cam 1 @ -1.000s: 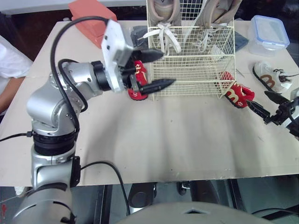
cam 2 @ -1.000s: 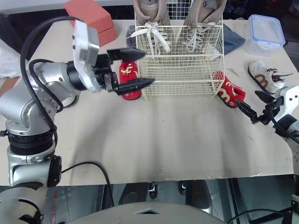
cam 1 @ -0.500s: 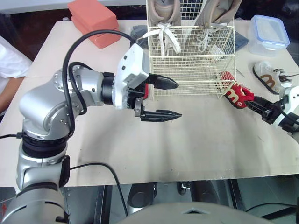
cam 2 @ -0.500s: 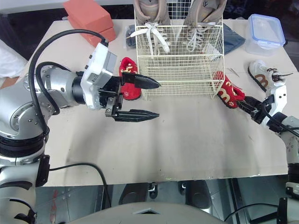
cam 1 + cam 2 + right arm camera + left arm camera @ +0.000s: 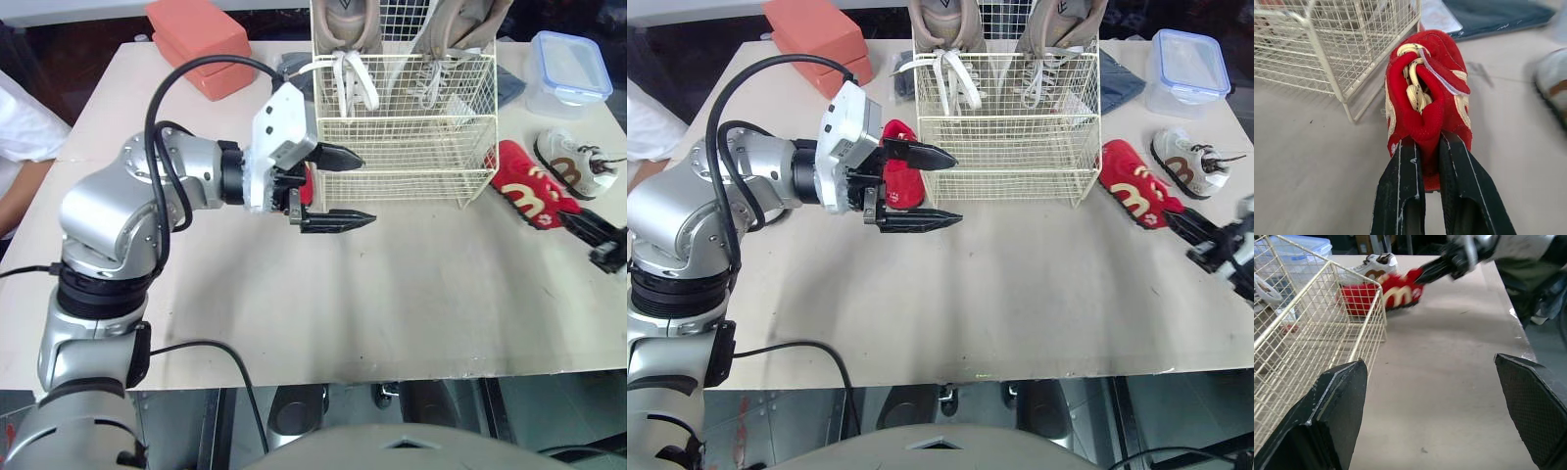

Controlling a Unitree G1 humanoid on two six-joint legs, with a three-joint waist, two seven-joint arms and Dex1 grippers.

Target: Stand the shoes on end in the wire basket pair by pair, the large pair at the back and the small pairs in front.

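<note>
The wire basket (image 5: 411,127) stands at the back of the table with a large beige pair (image 5: 343,29) upright at its rear. To its right lies a small red shoe (image 5: 524,186); my right gripper (image 5: 568,220) is shut on its heel, pinching the collar (image 5: 1422,117) between both fingers. A second red shoe (image 5: 896,176) lies by the basket's left front corner, partly hidden behind my left gripper (image 5: 364,188), which is open and holds nothing. A small white and brown shoe (image 5: 573,166) lies farther right.
A clear lidded box (image 5: 568,69) sits at the back right, a salmon box (image 5: 196,34) at the back left, and a dark cloth (image 5: 1117,78) behind the basket. A person's white sleeve (image 5: 20,127) shows at the left edge.
My right gripper went from open to shut on the red shoe's heel, and the shoe came away from the basket's right corner. My left gripper swung out over the table beside the basket.
</note>
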